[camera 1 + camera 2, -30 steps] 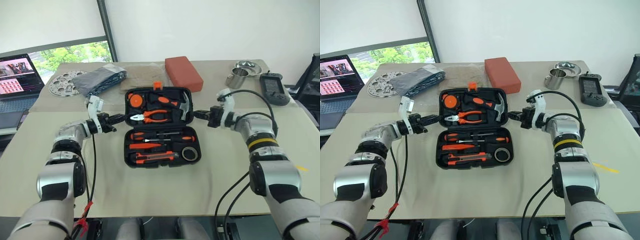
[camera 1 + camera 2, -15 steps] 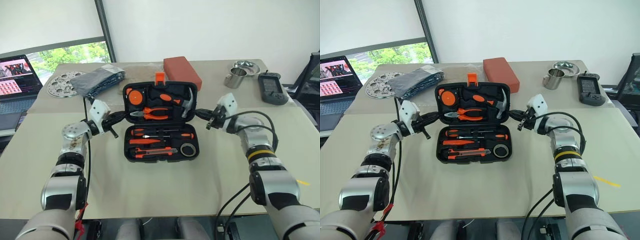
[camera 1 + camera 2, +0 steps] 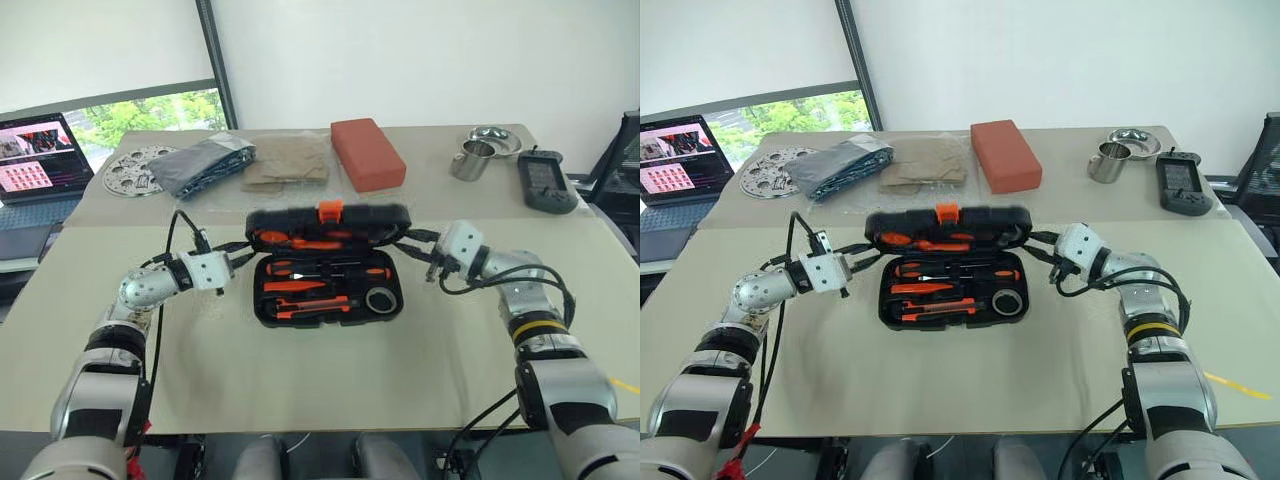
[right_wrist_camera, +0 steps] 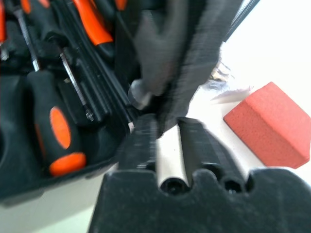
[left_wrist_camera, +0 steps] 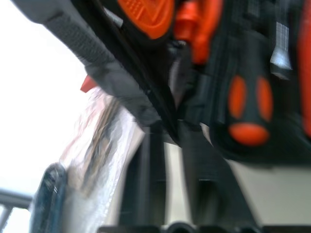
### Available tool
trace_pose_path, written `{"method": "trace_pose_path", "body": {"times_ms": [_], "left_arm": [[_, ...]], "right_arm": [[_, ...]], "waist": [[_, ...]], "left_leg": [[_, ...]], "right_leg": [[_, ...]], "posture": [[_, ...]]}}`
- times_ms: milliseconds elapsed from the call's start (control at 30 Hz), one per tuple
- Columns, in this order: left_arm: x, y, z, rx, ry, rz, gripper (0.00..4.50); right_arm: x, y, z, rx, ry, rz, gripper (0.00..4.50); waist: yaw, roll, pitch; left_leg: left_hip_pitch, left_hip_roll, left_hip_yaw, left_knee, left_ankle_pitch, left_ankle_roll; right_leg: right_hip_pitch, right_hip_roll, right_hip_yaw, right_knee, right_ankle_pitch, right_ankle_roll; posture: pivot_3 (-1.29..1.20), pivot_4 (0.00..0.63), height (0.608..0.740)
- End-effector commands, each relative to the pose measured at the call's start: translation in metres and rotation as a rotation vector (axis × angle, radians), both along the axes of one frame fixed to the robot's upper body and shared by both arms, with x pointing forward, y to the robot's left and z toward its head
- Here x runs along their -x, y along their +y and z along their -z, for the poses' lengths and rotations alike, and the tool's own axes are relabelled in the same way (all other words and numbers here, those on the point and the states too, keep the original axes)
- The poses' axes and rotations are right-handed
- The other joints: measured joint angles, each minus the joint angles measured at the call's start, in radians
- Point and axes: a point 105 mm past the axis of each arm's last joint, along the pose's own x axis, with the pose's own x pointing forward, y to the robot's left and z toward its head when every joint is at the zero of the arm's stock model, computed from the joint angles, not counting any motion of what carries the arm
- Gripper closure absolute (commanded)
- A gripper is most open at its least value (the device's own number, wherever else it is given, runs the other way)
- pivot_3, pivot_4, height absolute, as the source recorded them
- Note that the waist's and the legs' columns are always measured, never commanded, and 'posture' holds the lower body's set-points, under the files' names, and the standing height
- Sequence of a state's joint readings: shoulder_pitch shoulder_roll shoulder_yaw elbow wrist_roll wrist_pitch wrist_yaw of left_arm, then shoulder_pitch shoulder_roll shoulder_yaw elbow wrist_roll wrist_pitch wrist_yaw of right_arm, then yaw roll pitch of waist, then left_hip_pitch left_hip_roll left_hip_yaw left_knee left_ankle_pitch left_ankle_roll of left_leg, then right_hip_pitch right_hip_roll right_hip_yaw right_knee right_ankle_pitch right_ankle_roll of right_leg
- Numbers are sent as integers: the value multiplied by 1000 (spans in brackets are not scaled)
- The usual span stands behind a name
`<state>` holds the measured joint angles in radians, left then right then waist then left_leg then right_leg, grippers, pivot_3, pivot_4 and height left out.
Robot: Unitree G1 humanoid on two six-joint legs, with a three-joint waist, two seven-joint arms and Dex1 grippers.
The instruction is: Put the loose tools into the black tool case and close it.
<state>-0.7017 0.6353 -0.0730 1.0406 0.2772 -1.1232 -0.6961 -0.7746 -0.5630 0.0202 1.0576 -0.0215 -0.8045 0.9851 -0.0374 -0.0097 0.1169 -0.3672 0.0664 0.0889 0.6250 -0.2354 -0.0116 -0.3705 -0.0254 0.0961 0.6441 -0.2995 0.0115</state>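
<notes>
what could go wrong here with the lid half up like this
The lid of the black tool case stands raised on edge, with the left hand and right hand at its two ends. If one hand slips off, the lid could twist or drop back open. Pushing unevenly might slide the case along the table.

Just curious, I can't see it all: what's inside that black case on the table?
In the black tool case's lower half: screwdrivers, a utility knife and a tape roll. The raised lid hides most of its own tools.
</notes>
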Motion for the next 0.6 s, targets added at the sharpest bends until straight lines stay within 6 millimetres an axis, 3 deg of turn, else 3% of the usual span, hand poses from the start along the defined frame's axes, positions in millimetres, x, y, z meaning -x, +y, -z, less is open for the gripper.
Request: {"method": "trace_pose_path", "body": {"times_ms": [33, 200, 233, 367, 600], "left_arm": [[22, 7, -7, -170, -147, 125, 2249], [47, 37, -3, -266, -192, 147, 585], [48, 40, -4, -273, -197, 145, 40], [50, 57, -1, -280, -175, 80, 40], [2, 54, -31, 102, -113, -174, 40]], "right_arm": [[6, -23, 1, 51, -9, 37, 1915], [16, -49, 8, 92, 14, 85, 292], [17, -51, 8, 94, 15, 88, 0], [24, -55, 8, 51, 17, 85, 0], [56, -41, 8, -147, 156, -11, 0]], "waist": [[-3, 0, 0], [-10, 0, 0], [-10, 0, 0], [-9, -1, 1], [12, -1, 0]], "left_leg": [[0, 0, 0, 0, 0, 0], [4, 2, 4, -3, 0, 0], [5, 2, 5, -4, 0, 0], [12, 2, 12, -6, 0, 0], [13, 3, 17, -6, 0, 0]], "right_leg": [[0, 0, 0, -2, 0, 0], [0, -1, 2, -2, 0, 0], [0, -2, 3, -1, 0, 0], [3, -4, 3, -1, 0, 0], [4, -6, 1, 1, -1, 1]], "posture": [[0, 150, 740], [0, 150, 740], [0, 150, 740], [0, 150, 740], [0, 150, 740]]}}
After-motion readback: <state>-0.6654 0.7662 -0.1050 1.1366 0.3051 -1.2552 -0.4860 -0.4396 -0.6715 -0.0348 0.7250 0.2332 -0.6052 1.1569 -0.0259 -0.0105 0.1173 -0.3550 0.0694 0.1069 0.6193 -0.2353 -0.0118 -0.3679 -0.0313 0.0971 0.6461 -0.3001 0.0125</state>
